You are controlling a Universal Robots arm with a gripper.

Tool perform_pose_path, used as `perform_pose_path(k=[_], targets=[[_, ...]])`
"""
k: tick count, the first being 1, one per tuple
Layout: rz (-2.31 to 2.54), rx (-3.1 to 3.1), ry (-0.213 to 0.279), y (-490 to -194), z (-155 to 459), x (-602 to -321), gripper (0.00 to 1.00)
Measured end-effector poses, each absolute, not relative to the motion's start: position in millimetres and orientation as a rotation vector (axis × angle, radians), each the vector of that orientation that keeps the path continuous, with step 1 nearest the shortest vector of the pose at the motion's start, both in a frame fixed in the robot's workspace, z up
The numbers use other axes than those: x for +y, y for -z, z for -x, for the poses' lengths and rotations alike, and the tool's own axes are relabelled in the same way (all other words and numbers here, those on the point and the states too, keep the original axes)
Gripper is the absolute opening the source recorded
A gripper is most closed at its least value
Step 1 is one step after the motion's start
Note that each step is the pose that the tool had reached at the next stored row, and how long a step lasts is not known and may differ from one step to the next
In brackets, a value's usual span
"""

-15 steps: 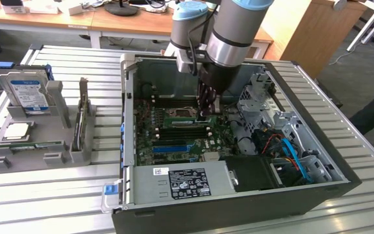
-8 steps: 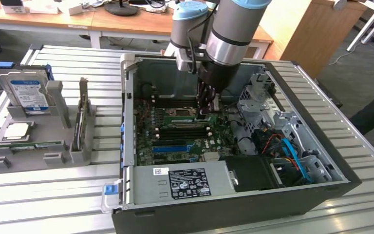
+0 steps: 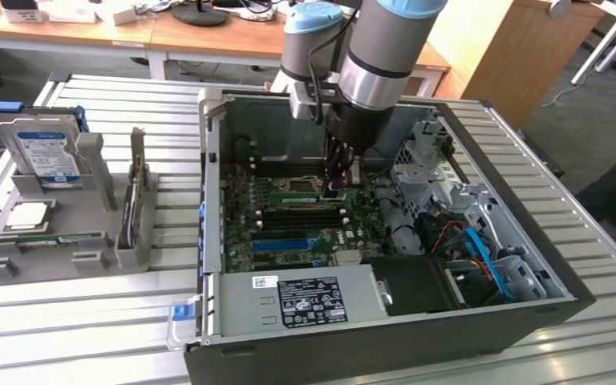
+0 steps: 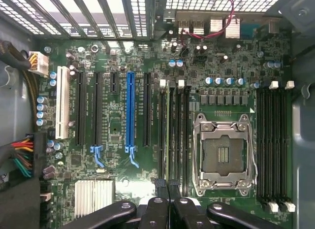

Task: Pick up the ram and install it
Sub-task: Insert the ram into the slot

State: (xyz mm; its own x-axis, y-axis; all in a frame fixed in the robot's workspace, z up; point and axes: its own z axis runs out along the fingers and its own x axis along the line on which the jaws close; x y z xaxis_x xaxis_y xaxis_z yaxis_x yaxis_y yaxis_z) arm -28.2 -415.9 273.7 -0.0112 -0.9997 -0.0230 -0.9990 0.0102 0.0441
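Gripper [image 4: 167, 187]: I am clamping it shut on the ram [image 4: 169, 130], holding it edge-on at the memory slots [image 4: 183, 135] just beside the processor socket [image 4: 224, 155]. Installing step, I judge; seating is calling for square alignment.

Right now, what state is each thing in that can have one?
ram: on edge along a memory slot beside the processor socket; seating unclear.
end effector: shut on the ram.
processor socket: empty.
far memory slots: empty.
computer case: side open.
hard drive: upright in the grey holder.
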Motion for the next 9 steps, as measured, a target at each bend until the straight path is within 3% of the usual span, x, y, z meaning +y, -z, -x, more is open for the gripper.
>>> perform_pose_path(k=[9], targets=[[-2.199,-2.222,0.074,-265.1,28.2,-415.9,0.12]])
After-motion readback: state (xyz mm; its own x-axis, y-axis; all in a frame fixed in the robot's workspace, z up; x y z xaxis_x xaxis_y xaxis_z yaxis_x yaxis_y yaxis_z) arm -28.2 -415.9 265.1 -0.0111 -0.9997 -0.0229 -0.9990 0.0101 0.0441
